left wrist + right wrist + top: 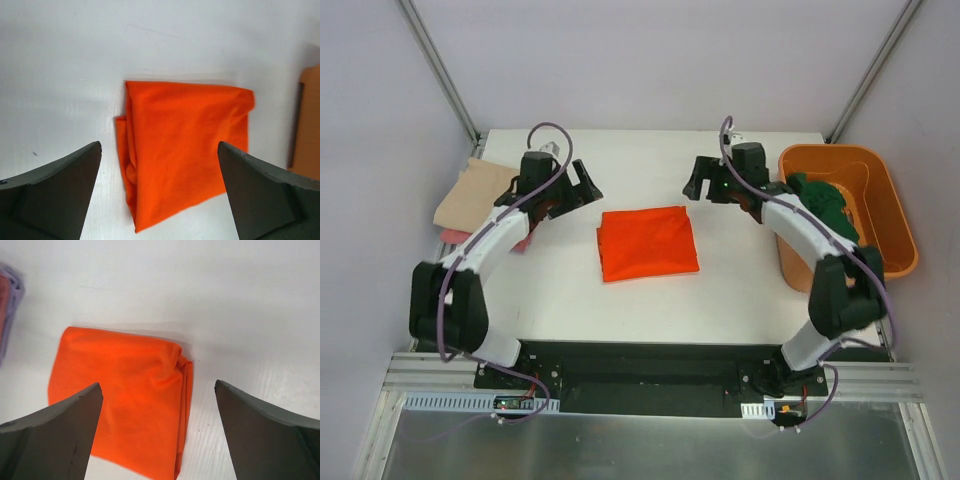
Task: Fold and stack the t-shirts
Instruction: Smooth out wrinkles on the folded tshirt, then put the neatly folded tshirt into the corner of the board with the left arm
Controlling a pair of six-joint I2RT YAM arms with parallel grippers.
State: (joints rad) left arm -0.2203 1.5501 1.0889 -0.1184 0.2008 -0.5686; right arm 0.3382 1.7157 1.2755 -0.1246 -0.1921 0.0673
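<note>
Top external: elbows bent; L tool [586,187], R tool [696,181] gaping, empty, flank orange tee [648,242].

We list one white desk [650,300]. On it: a folded orange t-shirt [647,242] at the middle; a beige t-shirt [470,195] at the far left edge, a pink t-shirt [453,235] showing under its near side; an orange bin [885,205] at the right edge.

T-shirts: one folded, three aside.
The orange t-shirt [648,243] lies flat at the middle of the table [740,290], folded into a rectangle; the beige t-shirt [470,195] lies at the left edge over the pink t-shirt [448,235]; the dark green t-shirt [825,205] sits crumpled in the bin [900,215].
</note>
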